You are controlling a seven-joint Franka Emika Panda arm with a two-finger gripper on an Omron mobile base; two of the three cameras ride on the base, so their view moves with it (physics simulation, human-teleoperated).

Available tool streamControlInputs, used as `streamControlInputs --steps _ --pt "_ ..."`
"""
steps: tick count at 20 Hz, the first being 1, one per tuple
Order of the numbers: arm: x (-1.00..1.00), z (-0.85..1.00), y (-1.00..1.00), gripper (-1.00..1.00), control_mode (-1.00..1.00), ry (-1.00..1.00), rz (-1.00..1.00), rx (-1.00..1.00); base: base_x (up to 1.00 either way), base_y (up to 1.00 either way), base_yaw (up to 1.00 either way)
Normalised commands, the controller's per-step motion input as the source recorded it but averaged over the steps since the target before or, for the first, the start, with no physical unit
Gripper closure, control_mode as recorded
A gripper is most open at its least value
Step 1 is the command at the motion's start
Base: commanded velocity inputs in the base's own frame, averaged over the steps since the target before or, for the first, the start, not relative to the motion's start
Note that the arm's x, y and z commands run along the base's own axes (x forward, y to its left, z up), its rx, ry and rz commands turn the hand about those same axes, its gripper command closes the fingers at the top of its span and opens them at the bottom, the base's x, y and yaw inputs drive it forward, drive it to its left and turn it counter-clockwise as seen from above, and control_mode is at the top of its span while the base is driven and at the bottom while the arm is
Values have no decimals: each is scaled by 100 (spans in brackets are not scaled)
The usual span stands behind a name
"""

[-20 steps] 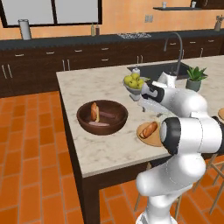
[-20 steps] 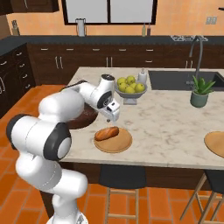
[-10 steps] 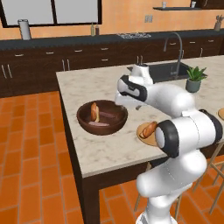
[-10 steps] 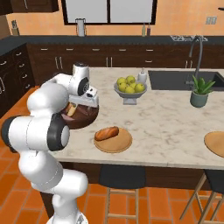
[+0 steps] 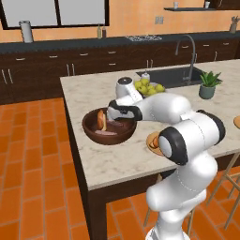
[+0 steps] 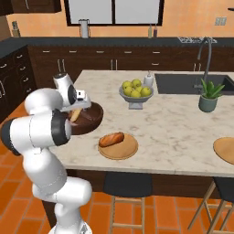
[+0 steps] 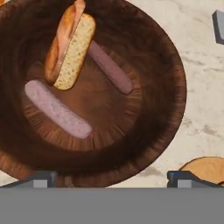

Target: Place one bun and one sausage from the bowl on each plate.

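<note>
— Where the left base view looks across the tabletop (image 5: pixel 108 161), what sits by the bowl (image 5: pixel 108 126)?
— The dark wooden bowl lies near the tabletop's left edge, a bun (image 5: pixel 101 120) leaning on its inner wall. The hand (image 5: pixel 112 113) hangs just above the bowl's rim on the side toward the grey fruit bowl (image 5: pixel 149 89). A plate (image 5: pixel 153 141) shows past the forearm, on the bowl's near right.

— And from the right base view?
— The bowl (image 6: pixel 89 119) is partly hidden by the arm. Beside it, toward the tabletop's front edge, the plate (image 6: pixel 119 146) carries a bun (image 6: pixel 112 139). A second, bare plate (image 6: pixel 226 150) lies well apart from the bowl, at the far right.

— The hand view?
— Straight down into the bowl (image 7: pixel 166 87): a split bun (image 7: pixel 70 48) and two sausages (image 7: pixel 57 109), one partly beneath the bun. The two fingertips (image 7: pixel 41 178) stand wide apart, holding nothing, level with the bowl's near rim.
</note>
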Motion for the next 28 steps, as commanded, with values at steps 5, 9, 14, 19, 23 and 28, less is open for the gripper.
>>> streamControlInputs --steps 5,9,14,19,23,28 --pt "59 -45 2 -100 -100 -6 1 -17 0 0 0" --pt "74 -24 8 -100 -100 1 0 -14 0 0 0" --pt "75 -18 20 -100 -100 8 0 -12 0 0 0" --pt "56 -55 0 -100 -100 1 0 -6 0 0 0" --pt "64 -54 -2 -100 -100 0 1 -2 0 0 0" --pt "28 -48 -35 -100 -100 0 1 0 0 0 0"
